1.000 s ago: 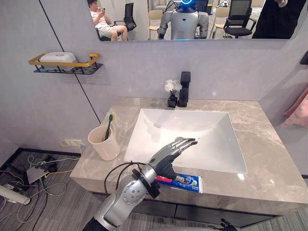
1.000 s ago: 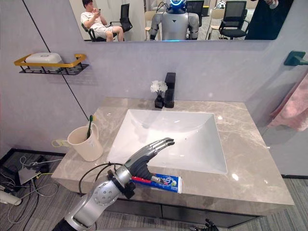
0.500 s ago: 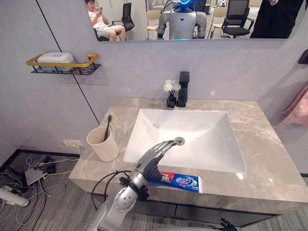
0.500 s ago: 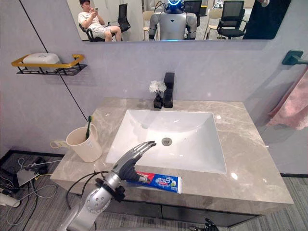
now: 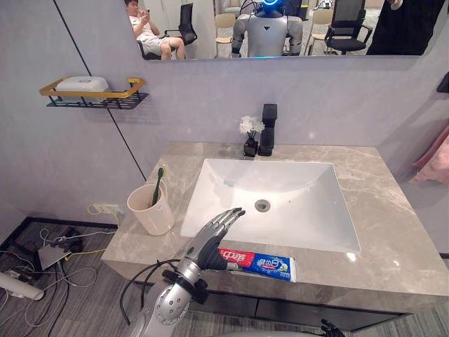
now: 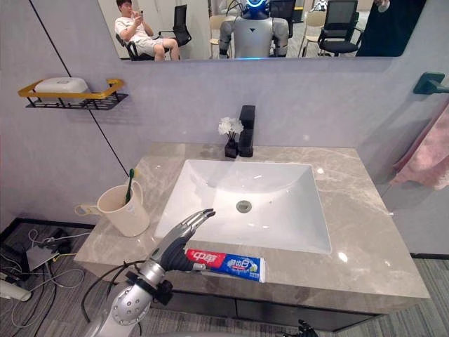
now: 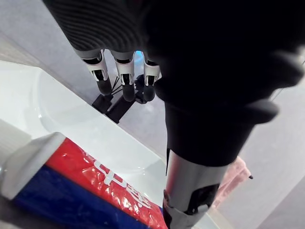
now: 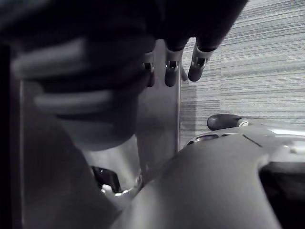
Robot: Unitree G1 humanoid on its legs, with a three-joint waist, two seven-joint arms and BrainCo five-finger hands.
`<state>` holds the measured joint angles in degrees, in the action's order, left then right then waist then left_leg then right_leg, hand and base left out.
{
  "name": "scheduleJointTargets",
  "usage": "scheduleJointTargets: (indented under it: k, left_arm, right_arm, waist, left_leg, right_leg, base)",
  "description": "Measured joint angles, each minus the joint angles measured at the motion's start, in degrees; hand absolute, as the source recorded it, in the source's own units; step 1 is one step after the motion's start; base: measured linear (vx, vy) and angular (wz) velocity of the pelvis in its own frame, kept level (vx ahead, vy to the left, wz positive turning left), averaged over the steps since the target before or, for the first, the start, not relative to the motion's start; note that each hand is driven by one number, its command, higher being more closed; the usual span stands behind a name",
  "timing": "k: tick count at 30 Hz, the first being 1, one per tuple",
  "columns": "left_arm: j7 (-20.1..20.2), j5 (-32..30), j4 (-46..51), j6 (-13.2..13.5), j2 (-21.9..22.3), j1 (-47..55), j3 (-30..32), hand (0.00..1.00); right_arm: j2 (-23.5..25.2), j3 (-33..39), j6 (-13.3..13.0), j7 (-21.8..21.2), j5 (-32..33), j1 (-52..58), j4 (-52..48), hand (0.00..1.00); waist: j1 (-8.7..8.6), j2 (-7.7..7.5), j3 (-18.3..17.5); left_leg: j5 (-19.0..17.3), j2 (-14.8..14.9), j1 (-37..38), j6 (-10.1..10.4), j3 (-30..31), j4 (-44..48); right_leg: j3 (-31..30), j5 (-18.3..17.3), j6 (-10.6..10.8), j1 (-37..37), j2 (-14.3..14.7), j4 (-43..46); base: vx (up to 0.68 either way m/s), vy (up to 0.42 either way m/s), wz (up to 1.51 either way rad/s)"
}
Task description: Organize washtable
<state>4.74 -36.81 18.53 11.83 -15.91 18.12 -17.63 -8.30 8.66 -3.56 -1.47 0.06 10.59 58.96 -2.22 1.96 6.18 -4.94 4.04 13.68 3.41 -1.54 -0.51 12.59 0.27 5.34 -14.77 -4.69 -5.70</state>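
A red, blue and white toothpaste tube (image 5: 259,263) lies flat on the marble counter's front strip, just before the white sink (image 5: 302,225). My left hand (image 5: 209,239) is open at the tube's left end, its straight fingers (image 7: 123,76) reaching over the sink's front rim. In the left wrist view the tube (image 7: 81,183) lies right under the palm, and I cannot tell if they touch. A beige cup (image 5: 149,214) with a green toothbrush (image 5: 158,184) stands at the counter's left edge. My right hand (image 8: 171,64) hangs low beside the cabinet with relaxed fingers.
A black faucet (image 5: 267,130) and a small vase of white flowers (image 5: 250,137) stand behind the sink. A gold-railed wall shelf (image 5: 91,95) carries a white soap dish. A pink towel (image 5: 435,158) hangs at the right. Cables and a power strip lie on the floor at left.
My left hand has moved left and slightly down to the tube's left end. The toothpaste, cup and other things stay put.
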Motion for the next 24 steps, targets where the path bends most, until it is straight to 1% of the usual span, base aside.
scheduleJointTargets:
  k: [6,20,24]
  left_arm:
    - [-0.1,-1.7,0.0,0.0,0.0,0.0,0.0,0.0]
    - [0.0,-2.8,-0.3,-0.1,0.1,0.8,0.4,0.0]
    - [0.3,-3.9,-1.6,-0.1,0.1,0.9,0.4,0.0]
  right_arm:
    - [0.0,0.0,0.0,0.0,-0.1,0.0,0.0,0.0]
    - [0.0,0.0,0.0,0.0,0.0,0.0,0.0,0.0]
    - [0.0,0.0,0.0,0.0,0.0,-0.1,-0.1,0.0]
  waist:
    - [-0.03,-0.02,0.0]
    - [-0.06,0.04,0.0]
    - [-0.05,0.16,0.0]
  left_leg:
    - [0.0,0.0,0.2,0.0,-0.1,-0.6]
    - [0.0,0.1,0.3,0.0,-0.6,-0.6]
    - [0.0,0.1,0.2,0.0,-1.3,-0.6]
  right_leg:
    - [0.0,0.0,0.0,0.1,0.0,0.0]
    - [-0.6,0.0,0.0,0.2,0.2,-0.1]
    - [-1.4,0.0,0.0,0.7,0.4,-0.2]
  base:
    - [0.0,0.0,0.0]
    - [0.0,0.0,-0.01]
    - [-0.01,-0.001,-0.09]
